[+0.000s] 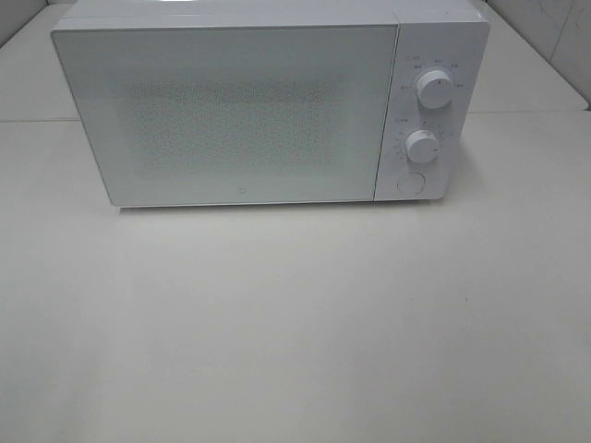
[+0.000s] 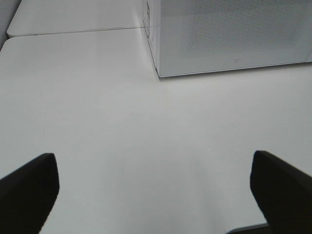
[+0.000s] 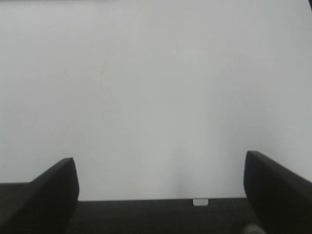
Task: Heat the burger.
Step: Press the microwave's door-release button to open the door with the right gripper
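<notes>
White is nearly all I get on every feed, and I cannot tell where the burger is: no view shows it, so I cannot place it against either set of fingers. The white box-shaped microwave oven has its frosted, speckled glass door shut, and I cannot see through the panel.

The left gripper has its two black fingers spread wide with only table between them. It faces the microwave's front left corner across a stretch of bare surface, well apart from the casing. The right gripper also has its black fingers set far apart and grips nothing. Its camera sees plain tabletop and the table's edge with darkness beyond, so I cannot say how it sits relative to the microwave.

On the microwave's control strip, to the right of the door, an upper white round knob sits above a lower white round knob. A flat round button lies just beneath them.

The microwave stands at the far side of the matte white table. A thin seam runs out from behind its left side, and the left wrist view shows it too. The whole surface in front of the door lies open, as do the strips beside both ends of the microwave.
</notes>
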Robot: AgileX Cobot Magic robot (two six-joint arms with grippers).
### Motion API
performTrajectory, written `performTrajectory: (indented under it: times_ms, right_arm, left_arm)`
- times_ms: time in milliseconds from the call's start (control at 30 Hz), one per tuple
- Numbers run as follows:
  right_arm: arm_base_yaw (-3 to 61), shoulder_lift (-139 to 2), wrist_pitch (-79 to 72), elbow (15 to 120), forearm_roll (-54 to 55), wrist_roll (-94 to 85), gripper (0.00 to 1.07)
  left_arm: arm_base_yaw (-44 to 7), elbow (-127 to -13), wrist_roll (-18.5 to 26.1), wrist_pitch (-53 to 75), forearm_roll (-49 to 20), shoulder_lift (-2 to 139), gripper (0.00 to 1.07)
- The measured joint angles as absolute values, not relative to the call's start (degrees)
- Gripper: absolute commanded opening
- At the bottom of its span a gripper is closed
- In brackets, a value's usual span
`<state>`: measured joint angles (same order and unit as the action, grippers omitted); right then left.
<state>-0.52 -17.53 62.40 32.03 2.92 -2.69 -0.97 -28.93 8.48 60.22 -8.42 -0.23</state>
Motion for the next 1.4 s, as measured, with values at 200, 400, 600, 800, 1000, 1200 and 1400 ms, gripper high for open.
performTrajectory:
  times_ms: [200,400,600,800,1000,1200,1400]
  right_arm:
    - [-0.52,-7.33,61.76,29.22,0.8,0.0,0.9]
    - [-0.52,-0.29,61.02,28.76,0.0,1.43,0.94]
    - [-0.52,0.23,60.96,28.76,-0.52,1.43,1.0]
    - [-0.52,0.23,60.96,28.76,-0.52,1.38,1.0]
    - [-0.52,0.23,60.96,28.76,-0.52,1.38,1.0]
    - [-0.52,0.23,60.96,28.76,-0.52,1.38,1.0]
    - [-0.52,0.23,60.96,28.76,-0.52,1.43,1.0]
  left_arm:
    - [-0.97,-28.93,8.48,60.22,-8.42,-0.23,1.02]
    - [-0.97,-28.93,8.48,60.22,-8.42,-0.23,1.02]
    - [-0.97,-28.93,8.48,60.22,-8.42,-0.23,1.02]
    - [-0.97,-28.93,8.48,60.22,-8.42,-0.23,1.02]
    - [-0.97,-28.93,8.48,60.22,-8.42,-0.23,1.02]
    - [-0.97,-28.93,8.48,60.22,-8.42,-0.23,1.02]
    - [-0.97,-28.93,8.48,60.22,-8.42,-0.23,1.02]
